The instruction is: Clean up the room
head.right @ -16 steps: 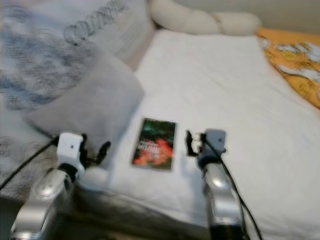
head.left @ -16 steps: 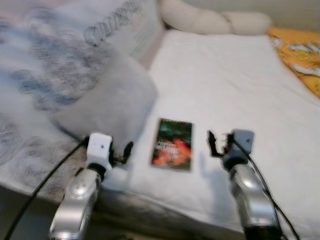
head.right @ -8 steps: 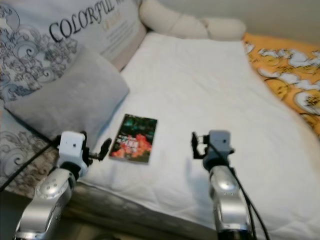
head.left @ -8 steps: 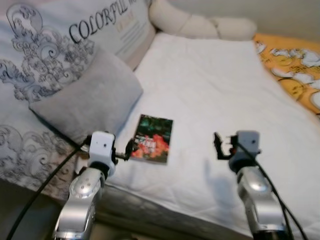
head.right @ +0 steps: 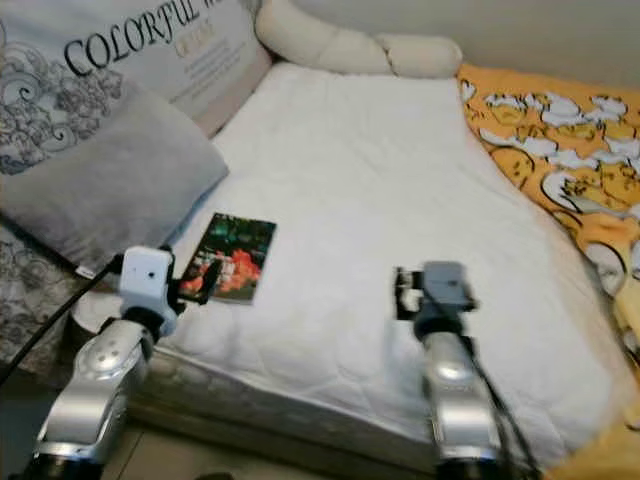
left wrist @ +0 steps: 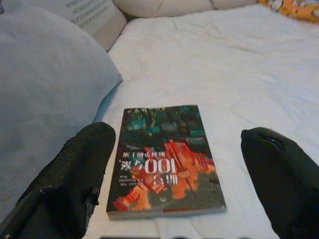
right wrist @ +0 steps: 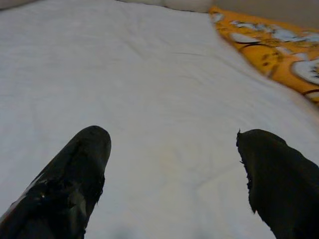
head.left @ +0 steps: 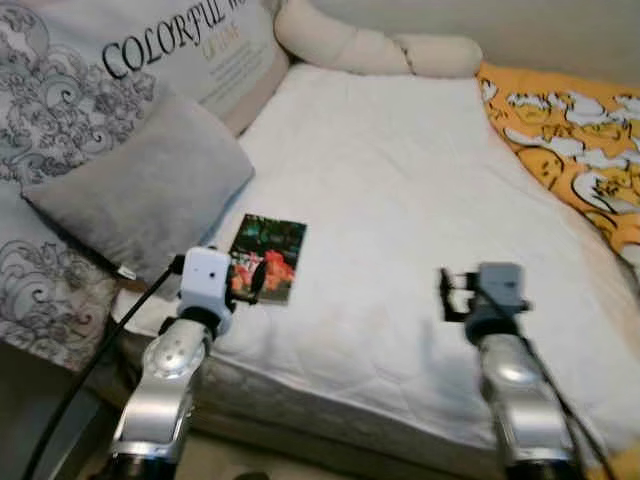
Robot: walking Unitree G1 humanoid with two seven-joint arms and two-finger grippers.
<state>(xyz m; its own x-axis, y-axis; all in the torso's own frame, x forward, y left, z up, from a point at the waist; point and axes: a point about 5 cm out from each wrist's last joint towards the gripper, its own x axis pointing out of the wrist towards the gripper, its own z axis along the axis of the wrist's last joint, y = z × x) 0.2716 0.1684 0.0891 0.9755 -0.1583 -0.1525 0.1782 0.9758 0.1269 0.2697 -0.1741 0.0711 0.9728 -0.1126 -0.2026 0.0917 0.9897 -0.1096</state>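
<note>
A paperback book (head.left: 270,252) with a dark green and orange cover lies flat on the white bed sheet (head.left: 400,200), close to the bed's front left edge. My left gripper (head.left: 245,280) hovers just short of the book's near edge. In the left wrist view the book (left wrist: 164,159) lies between and just beyond the two spread black fingers (left wrist: 75,174), so this gripper is open. My right gripper (head.left: 447,295) hangs over bare sheet further right, open with nothing between its fingers (right wrist: 75,174).
A grey pillow (head.left: 140,195) lies left of the book, against a large printed cushion (head.left: 90,70). A cream bolster (head.left: 370,50) runs along the far end. An orange patterned blanket (head.left: 570,140) covers the right side. The mattress front edge (head.left: 330,425) is just below my arms.
The whole view has shifted and sharpened, so the camera moved. The book, earlier between the two grippers, now lies straight ahead of the left gripper, and more of the orange blanket shows.
</note>
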